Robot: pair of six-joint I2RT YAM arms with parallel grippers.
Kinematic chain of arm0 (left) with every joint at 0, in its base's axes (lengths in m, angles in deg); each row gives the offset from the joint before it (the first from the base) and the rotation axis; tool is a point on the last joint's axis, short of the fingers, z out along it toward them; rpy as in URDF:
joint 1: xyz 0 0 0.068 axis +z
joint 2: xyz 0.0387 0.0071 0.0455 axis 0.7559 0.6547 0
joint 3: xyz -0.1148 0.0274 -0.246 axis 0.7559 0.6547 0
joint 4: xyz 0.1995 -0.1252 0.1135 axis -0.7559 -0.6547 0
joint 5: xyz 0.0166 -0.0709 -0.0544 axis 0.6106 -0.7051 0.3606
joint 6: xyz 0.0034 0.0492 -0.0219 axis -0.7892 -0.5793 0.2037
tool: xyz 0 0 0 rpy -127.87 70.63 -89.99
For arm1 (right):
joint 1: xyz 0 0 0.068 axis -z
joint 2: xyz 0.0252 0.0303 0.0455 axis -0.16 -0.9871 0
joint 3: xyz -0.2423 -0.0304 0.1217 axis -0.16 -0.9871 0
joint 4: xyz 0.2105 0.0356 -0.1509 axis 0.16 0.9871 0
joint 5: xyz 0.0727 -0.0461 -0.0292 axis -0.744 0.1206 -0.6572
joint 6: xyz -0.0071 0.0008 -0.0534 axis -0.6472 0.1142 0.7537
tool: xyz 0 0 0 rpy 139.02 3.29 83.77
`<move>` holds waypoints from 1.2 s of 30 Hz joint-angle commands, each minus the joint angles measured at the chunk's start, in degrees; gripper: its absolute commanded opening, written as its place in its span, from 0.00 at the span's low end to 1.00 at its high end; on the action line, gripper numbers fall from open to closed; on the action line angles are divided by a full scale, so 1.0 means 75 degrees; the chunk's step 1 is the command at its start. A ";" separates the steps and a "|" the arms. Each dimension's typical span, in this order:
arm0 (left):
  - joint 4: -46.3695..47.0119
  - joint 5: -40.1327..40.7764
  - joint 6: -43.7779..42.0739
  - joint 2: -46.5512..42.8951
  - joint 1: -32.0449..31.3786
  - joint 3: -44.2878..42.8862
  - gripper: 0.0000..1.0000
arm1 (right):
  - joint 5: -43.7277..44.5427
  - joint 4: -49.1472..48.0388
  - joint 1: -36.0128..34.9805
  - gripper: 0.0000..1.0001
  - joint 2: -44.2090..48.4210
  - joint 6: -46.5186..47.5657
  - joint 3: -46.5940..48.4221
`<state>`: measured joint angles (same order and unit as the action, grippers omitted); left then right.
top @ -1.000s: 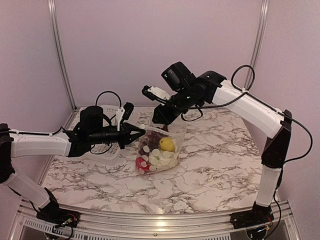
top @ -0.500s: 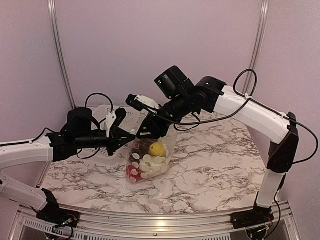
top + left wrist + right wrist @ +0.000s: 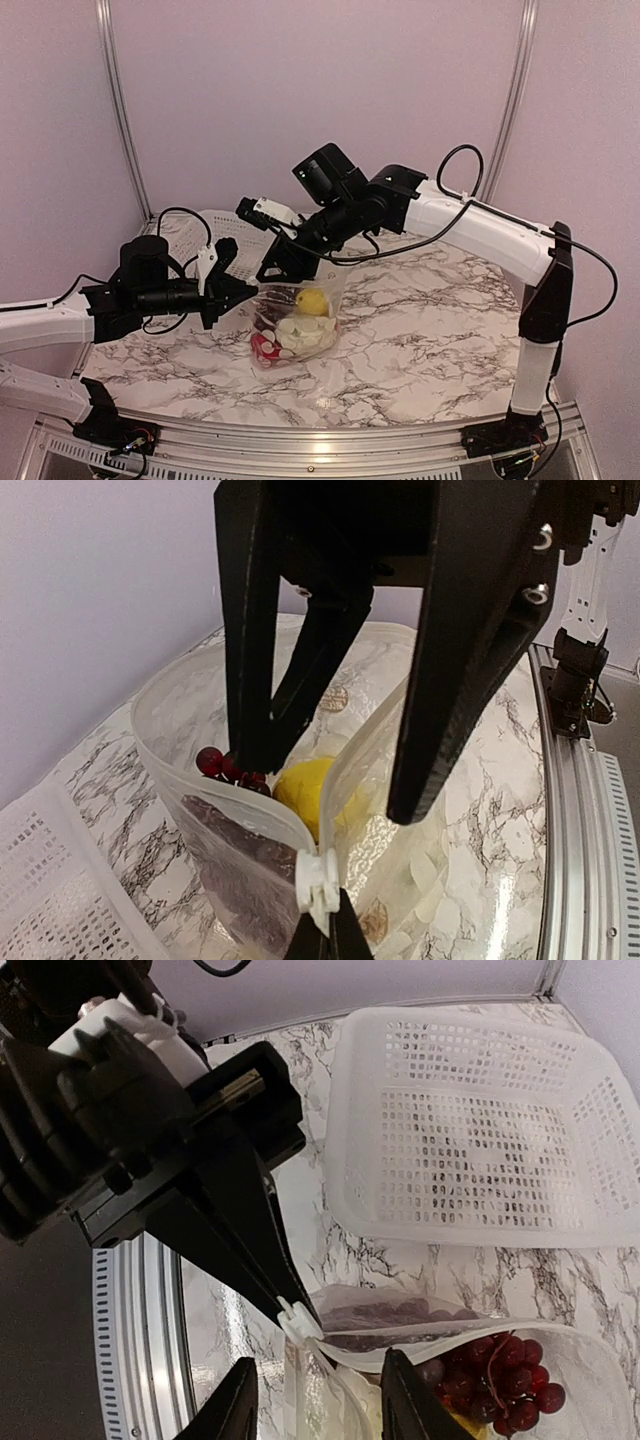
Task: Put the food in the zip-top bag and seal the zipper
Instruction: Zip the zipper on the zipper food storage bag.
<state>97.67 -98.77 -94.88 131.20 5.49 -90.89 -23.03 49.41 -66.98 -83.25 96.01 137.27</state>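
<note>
The clear zip-top bag (image 3: 297, 325) stands on the marble table (image 3: 430, 340) with its mouth open. Inside it is the food: a yellow piece (image 3: 312, 300), white cauliflower (image 3: 300, 336), a red pepper (image 3: 262, 346) and dark grapes (image 3: 500, 1372). My left gripper (image 3: 325, 942) is shut on the white slider (image 3: 318, 880) at the near end of the zipper (image 3: 230, 795). My right gripper (image 3: 320, 1407) hangs open over the mouth just beside the slider. One zipper lip runs between its fingers (image 3: 465, 660), and they grip nothing.
A white perforated basket (image 3: 470, 1120) sits behind the bag at the table's back left, with nothing visible in it. The metal rail of the table's near edge (image 3: 575, 780) runs by the arms' bases.
The right gripper has opened its jaws. Both grippers and the bag have shifted left and toward the near edge, with the left gripper still pinching the slider.
</note>
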 commanded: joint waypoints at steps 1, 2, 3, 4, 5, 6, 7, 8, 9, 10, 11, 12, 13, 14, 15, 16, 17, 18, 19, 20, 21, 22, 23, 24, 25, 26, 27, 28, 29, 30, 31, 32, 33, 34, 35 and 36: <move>0.0811 -0.0180 -0.0078 -0.0345 -0.0025 0.0400 0.00 | -0.0264 -0.0397 -0.0005 0.40 -0.0140 0.0381 0.0235; 0.0820 -0.0255 -0.0091 -0.0343 -0.0021 0.0412 0.00 | -0.0335 -0.0389 0.0003 0.40 -0.0145 0.0442 0.0232; 0.0830 -0.0342 -0.0100 -0.0333 -0.0021 0.0422 0.00 | -0.0422 -0.0387 -0.0004 0.40 -0.0141 0.0500 0.0207; 0.0847 -0.0417 -0.0083 -0.0324 -0.0021 0.0423 0.00 | -0.0494 -0.0391 -0.0004 0.40 -0.0139 0.0544 0.0130; 0.0880 -0.0488 -0.0056 -0.0318 -0.0018 0.0426 0.00 | -0.0567 -0.0387 -0.0001 0.40 -0.0143 0.0570 0.0084; 0.0909 -0.0556 -0.0022 -0.0302 -0.0014 0.0429 0.00 | -0.0616 -0.0387 -0.0005 0.40 -0.0146 0.0580 0.0046; 0.0945 -0.0607 0.0020 -0.0295 -0.0012 0.0434 0.00 | -0.0666 -0.0384 0.0002 0.41 -0.0168 0.0596 0.0012; 0.0985 -0.0651 0.0042 -0.0278 -0.0020 0.0436 0.00 | -0.0742 -0.0386 -0.0006 0.41 -0.0190 0.0603 -0.0014; 0.1015 -0.0690 0.0071 -0.0282 -0.0017 0.0438 0.00 | -0.0800 -0.0392 -0.0014 0.41 -0.0223 0.0614 -0.0025; 0.1030 -0.0710 0.0080 -0.0282 -0.0014 0.0432 0.00 | -0.0865 -0.0388 -0.0027 0.41 -0.0275 0.0615 -0.0011; 0.1032 -0.0733 0.0081 -0.0293 -0.0014 0.0433 0.00 | -0.0896 -0.0369 -0.0030 0.41 -0.0320 0.0615 0.0011; 0.1022 -0.0743 0.0067 -0.0303 -0.0020 0.0426 0.00 | -0.0894 -0.0364 -0.0044 0.41 -0.0358 0.0606 0.0024; 0.1005 -0.0762 0.0050 -0.0314 -0.0010 0.0426 0.00 | -0.0900 -0.0357 -0.0053 0.41 -0.0380 0.0595 0.0037; 0.0970 -0.0777 0.0032 -0.0326 -0.0016 0.0435 0.00 | -0.0908 -0.0348 -0.0066 0.40 -0.0408 0.0589 0.0043; 0.0938 -0.0779 0.0027 -0.0339 -0.0014 0.0428 0.00 | -0.0920 -0.0332 -0.0070 0.40 -0.0423 0.0586 0.0059; 0.0919 -0.0790 0.0024 -0.0357 -0.0017 0.0430 0.00 | -0.0956 -0.0323 -0.0076 0.39 -0.0436 0.0575 0.0053; 0.0907 -0.0798 0.0026 -0.0364 -0.0020 0.0445 0.00 | -0.0979 -0.0311 -0.0077 0.37 -0.0440 0.0563 0.0055; 0.0893 -0.0819 0.0039 -0.0373 -0.0015 0.0442 0.00 | -0.1014 -0.0303 -0.0086 0.36 -0.0447 0.0558 0.0050; 0.0892 -0.0836 0.0065 -0.0376 -0.0004 0.0437 0.00 | -0.1039 -0.0282 -0.0089 0.34 -0.0458 0.0551 0.0045; 0.0892 -0.0850 0.0088 -0.0376 -0.0008 0.0437 0.00 | -0.1051 -0.0265 -0.0089 0.32 -0.0472 0.0546 0.0043; 0.0892 -0.0862 0.0112 -0.0376 0.0002 0.0437 0.00 | -0.1054 -0.0243 -0.0089 0.30 -0.0481 0.0545 0.0044; 0.0886 -0.0873 0.0140 -0.0376 0.0017 0.0432 0.00 | -0.1063 -0.0235 -0.0089 0.27 -0.0483 0.0536 0.0034; 0.0891 -0.0878 0.0184 -0.0369 0.0027 0.0433 0.00 | -0.1050 -0.0226 -0.0089 0.24 -0.0478 0.0525 0.0041; 0.0886 -0.0872 0.0222 -0.0364 0.0034 0.0435 0.00 | -0.1019 -0.0217 -0.0088 0.22 -0.0472 0.0515 0.0058; 0.0875 -0.0864 0.0251 -0.0356 0.0048 0.0420 0.00 | -0.0984 -0.0203 -0.0089 0.20 -0.0453 0.0515 0.0075; 0.0853 -0.0855 0.0257 -0.0353 0.0069 0.0401 0.00 | -0.0921 -0.0179 -0.0086 0.18 -0.0425 0.0509 0.0087; 0.0832 -0.0827 0.0268 -0.0362 0.0079 0.0391 0.00 | -0.0863 -0.0167 -0.0089 0.17 -0.0388 0.0519 0.0109; 0.0824 -0.0796 0.0269 -0.0363 0.0090 0.0391 0.00 | -0.0811 -0.0154 -0.0089 0.15 -0.0349 0.0530 0.0111; 0.0816 -0.0768 0.0269 -0.0375 0.0105 0.0397 0.00 | -0.0762 -0.0142 -0.0089 0.14 -0.0300 0.0543 0.0092; 0.0810 -0.0743 0.0269 -0.0385 0.0127 0.0404 0.00 | -0.0737 -0.0135 -0.0089 0.13 -0.0254 0.0551 0.0081; 0.0804 -0.0724 0.0275 -0.0385 0.0156 0.0403 0.00 | -0.0712 -0.0124 -0.0089 0.11 -0.0200 0.0556 0.0060; 0.0819 -0.0704 0.0289 -0.0389 0.0180 0.0402 0.00 | -0.0689 -0.0112 -0.0083 0.10 -0.0164 0.0557 0.0046; 0.0820 -0.0700 0.0299 -0.0388 0.0205 0.0394 0.00 | -0.0648 -0.0100 -0.0088 0.09 -0.0129 0.0557 0.0050; 0.0811 -0.0701 0.0310 -0.0388 0.0235 0.0392 0.00 | -0.0570 -0.0078 -0.0089 0.08 -0.0101 0.0557 0.0046; 0.0794 -0.0689 0.0321 -0.0388 0.0253 0.0394 0.00 | -0.0450 -0.0057 -0.0083 0.07 -0.0074 0.0557 0.0052; 0.0787 -0.0672 0.0333 -0.0394 0.0285 0.0386 0.00 | -0.0285 -0.0032 -0.0087 0.07 -0.0031 0.0557 0.0064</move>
<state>102.56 -103.82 -92.98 129.74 6.82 -88.09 -29.30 47.51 -67.25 -86.16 99.81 137.14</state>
